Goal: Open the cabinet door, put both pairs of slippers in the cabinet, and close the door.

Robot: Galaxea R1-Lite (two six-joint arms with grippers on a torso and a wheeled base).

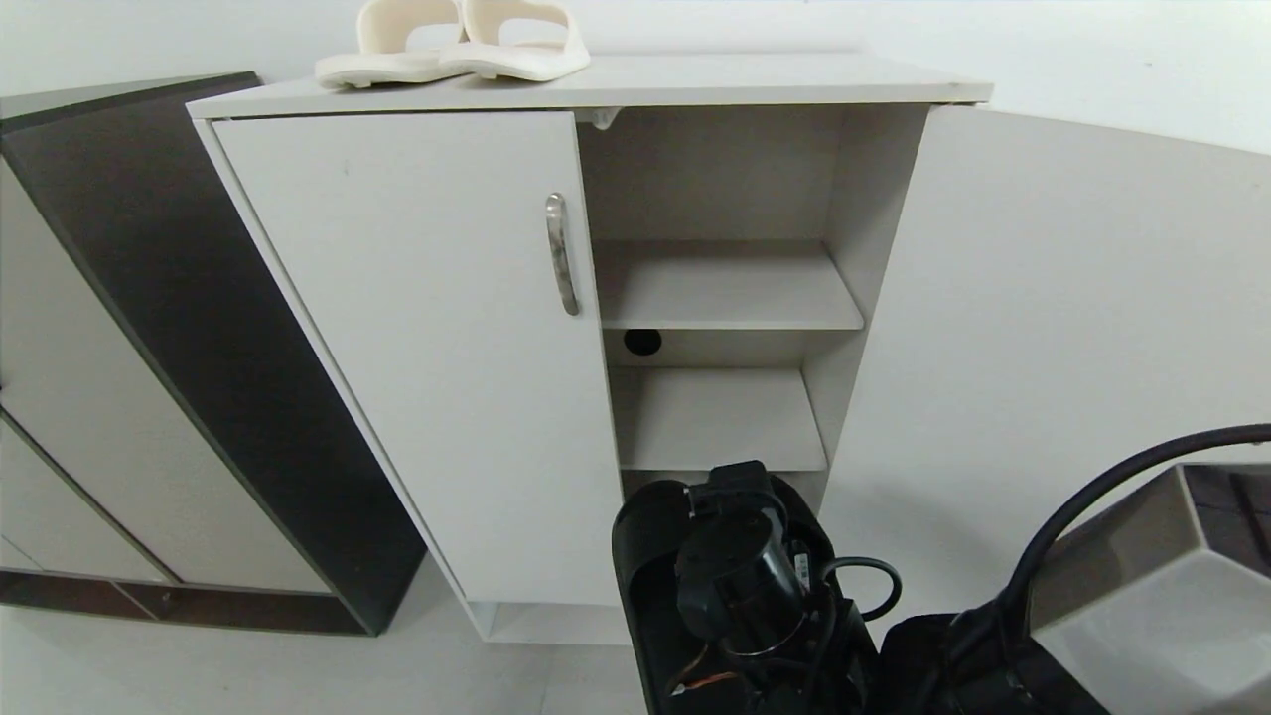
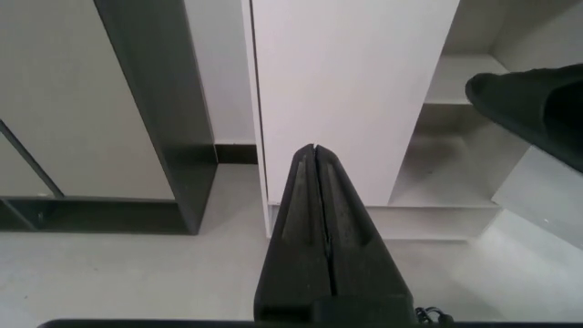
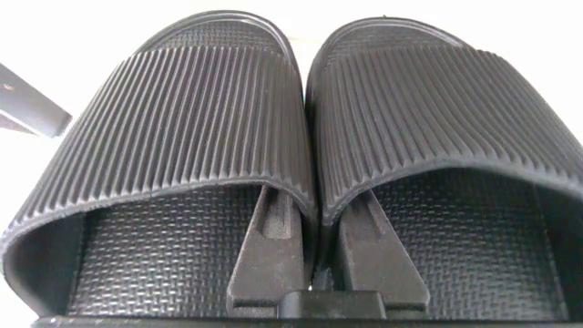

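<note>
R fingers [image 3: 264,246] grip black slippers [image 3: 191,118]; cabinet door [image 1: 1043,298] open.

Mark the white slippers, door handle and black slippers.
white slippers [image 1: 397,68], head view, sole of the left one.
door handle [image 1: 561,253], head view, middle of the bar.
black slippers [image 3: 182,118], right wrist view, ribbed strap.

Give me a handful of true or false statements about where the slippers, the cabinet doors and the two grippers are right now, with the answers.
1. The white slippers lie on top of the cabinet. True.
2. Both cabinet doors are shut. False: the right door stands open; the left door is shut.
3. The right gripper holds the black slippers. True.
4. The left gripper grips a white slipper. False: it is shut and empty.
5. The black slippers rest on the upper shelf. False: that shelf is bare; they are held in front of the cabinet.
</note>
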